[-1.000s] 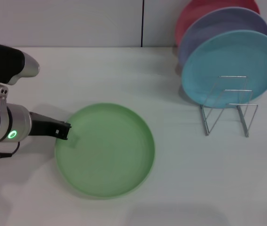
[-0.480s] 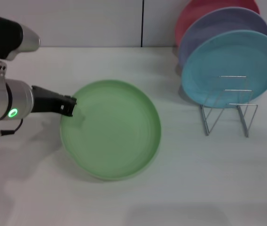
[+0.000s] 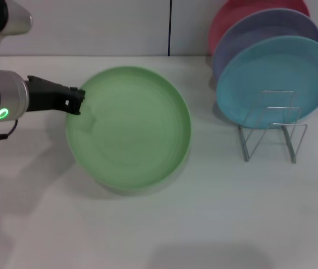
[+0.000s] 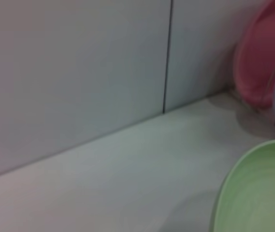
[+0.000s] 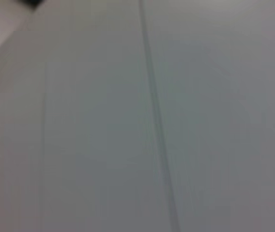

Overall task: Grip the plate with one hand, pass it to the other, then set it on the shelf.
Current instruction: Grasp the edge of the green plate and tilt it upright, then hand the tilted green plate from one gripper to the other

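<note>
Light green plate [image 3: 130,126], round with a low rim, now sits higher and farther back than half a second ago, lifted off the white bench [image 3: 215,224]. Left pincer [image 3: 76,103] clenched on its left rim. Shelf [image 3: 272,126] stands well apart, right; right pincer unseen.

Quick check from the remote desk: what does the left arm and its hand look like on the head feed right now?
The left arm has a silver cylindrical wrist with dark bands and a glowing green ring light, a thin black cable looping beneath it, and a black upper segment with a silver cap. Its left hand is slim and black. The right arm is out of view.
</note>
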